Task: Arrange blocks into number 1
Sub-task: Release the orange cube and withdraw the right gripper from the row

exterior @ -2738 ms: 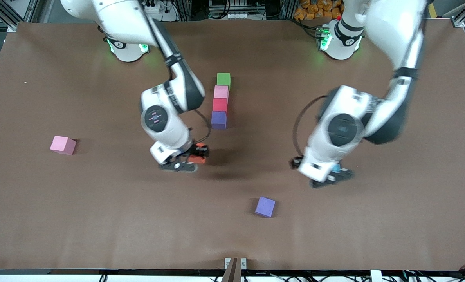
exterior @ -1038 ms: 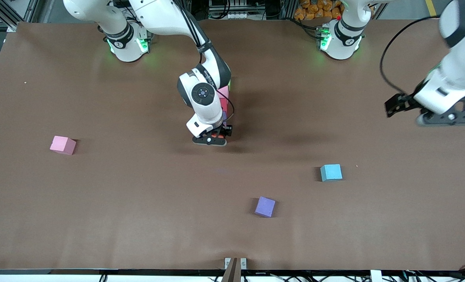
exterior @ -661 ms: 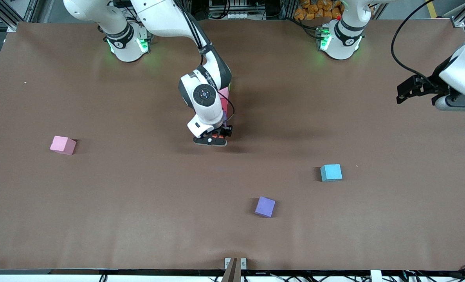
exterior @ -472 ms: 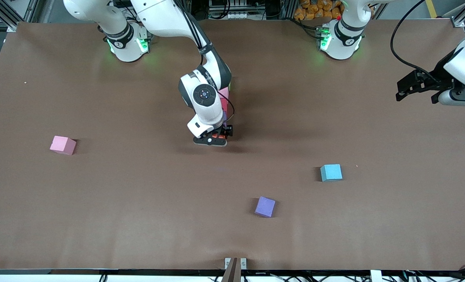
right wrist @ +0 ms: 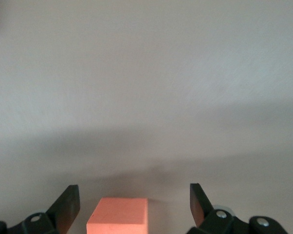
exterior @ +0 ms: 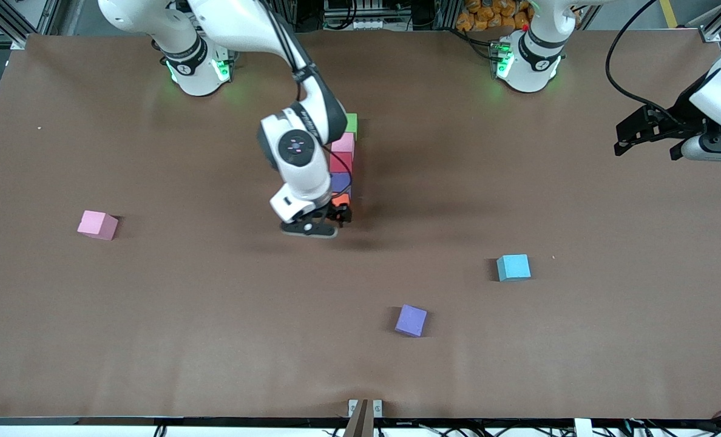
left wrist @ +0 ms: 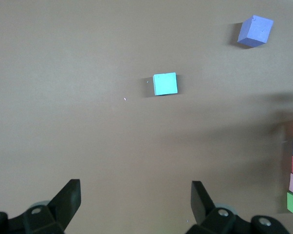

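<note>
right tool (exterior: 327,223) has let go of the orange block (exterior: 340,199), spread apart, and lifted.

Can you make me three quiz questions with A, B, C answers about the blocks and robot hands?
1. Where is the orange block?
A. at the line's end nearest the front camera
B. beside the cyan block
C. on the green block

2. How many loose blocks lie away from the line?
A. one
B. three
C. five

3. What is the right gripper doing?
A. squeezing the orange block
B. open, lifted clear of the orange block
C. holding a purple block

Answers: 1 A, it sits next to the line's purple block. 2 B, pink, purple, cyan. 3 B, it has let go and lifted.
</note>
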Motion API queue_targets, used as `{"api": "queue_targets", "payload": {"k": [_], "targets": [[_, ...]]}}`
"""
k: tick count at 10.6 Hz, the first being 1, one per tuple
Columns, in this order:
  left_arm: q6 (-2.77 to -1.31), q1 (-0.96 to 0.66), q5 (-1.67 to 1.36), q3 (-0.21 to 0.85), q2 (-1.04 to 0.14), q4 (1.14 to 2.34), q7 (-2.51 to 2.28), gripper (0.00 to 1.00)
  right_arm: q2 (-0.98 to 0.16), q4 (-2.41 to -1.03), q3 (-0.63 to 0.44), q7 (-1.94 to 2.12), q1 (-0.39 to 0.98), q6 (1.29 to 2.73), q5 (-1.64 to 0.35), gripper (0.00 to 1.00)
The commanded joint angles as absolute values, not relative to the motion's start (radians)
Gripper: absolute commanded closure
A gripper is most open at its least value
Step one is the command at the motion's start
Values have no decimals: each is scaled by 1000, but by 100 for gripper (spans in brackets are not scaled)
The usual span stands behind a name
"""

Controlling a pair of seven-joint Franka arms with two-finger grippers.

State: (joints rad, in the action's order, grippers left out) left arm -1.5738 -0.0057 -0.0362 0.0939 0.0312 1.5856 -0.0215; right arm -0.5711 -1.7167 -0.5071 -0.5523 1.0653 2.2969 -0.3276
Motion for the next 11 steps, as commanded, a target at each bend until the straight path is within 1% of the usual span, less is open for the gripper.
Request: {"api": "queue_targets", "payload": {"k": [1,4,5,6,7,8,11], "targets": [[-1543,-3,-51,94,17,1554,-28,0,-493,-1660,-604,-490,1066,2157,-311,0],[-1543,-8,-14,100,17,1549,-28,0,-485,-1536,-757,-336,1062,1984,-317,0],[-1545,-8,-5,104,17,1549,-29,0,-486,-1519,-841,-293,1089,1949,-325,0],[-1548,-8,-2,106,17,1549,-29,0,-486,-1470,-877,-267,1085,1895,-328,0],[-1552,-8,12,106,15,1549,-31,0,-485,-1439,-884,-255,1063,1843,-328,0],[-1557,-8,17,106,17,1549,-32,0,-456,-1425,-885,-249,1034,1812,-327,0],[-1557,-5,6,107,18,1554,-78,0,-327,-1430,-862,-145,899,1749,-321,0]]}}
